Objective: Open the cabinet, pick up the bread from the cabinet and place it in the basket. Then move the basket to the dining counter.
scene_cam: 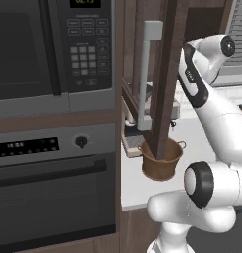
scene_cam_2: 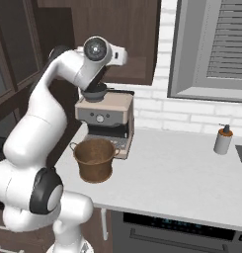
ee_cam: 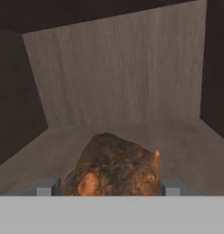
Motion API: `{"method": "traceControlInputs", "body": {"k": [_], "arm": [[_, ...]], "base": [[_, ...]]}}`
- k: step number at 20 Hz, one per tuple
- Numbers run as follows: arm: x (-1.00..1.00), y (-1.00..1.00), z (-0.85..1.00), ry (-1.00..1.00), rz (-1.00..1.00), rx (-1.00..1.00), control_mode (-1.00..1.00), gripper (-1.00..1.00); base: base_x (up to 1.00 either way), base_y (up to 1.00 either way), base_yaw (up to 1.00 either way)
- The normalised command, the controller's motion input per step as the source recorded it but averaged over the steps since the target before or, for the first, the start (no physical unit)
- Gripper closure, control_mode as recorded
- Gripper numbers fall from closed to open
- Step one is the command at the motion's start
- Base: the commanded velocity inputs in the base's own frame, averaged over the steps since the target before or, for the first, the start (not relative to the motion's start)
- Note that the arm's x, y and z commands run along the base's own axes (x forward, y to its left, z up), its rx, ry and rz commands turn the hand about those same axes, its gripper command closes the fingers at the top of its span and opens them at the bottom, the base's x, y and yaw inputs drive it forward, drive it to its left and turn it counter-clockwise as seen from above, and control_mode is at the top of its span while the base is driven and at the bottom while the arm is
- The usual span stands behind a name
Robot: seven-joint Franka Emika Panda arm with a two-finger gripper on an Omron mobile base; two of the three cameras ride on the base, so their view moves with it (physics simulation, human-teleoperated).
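Jaws stood wide open on either side of the small golden-brown, lumpy bread (ee_cam: 114,165), not yet closed on it; it lay on the pale wooden floor of the dark brown wooden wall cabinet (ee_cam: 118,77). Beyond, the cabinet's back panel. Below on the white counter (scene_cam_2: 181,168), the round brown bucket-shaped basket (scene_cam_2: 95,160) sat before a beige espresso machine (scene_cam_2: 105,118).

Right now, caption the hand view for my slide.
Open claw straddling the bread on the cabinet shelf.

Basket (scene_cam: 162,160) below open cabinet (scene_cam: 167,74)
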Motion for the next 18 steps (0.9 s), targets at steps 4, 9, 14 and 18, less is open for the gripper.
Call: {"method": "traceControlInputs", "body": {"k": [4,9,14,18], "arm": [[-1.0,-0.06,0.03,-0.02,0.0,0.0,-1.0,1.0],[-1.0,-0.12,0.01,0.0,0.0,0.0,-1.0,1.0],[-1.0,-0.21,0.08,0.0,0.0,0.0,-1.0,1.0],[-1.0,-0.19,0.02,0.01,0.0,0.0,-1.0,1.0]], "base": [[0.0,0.0,0.0],[0.0,0.0,0.0],[0.0,0.0,0.0],[0.0,0.0,0.0]]}}
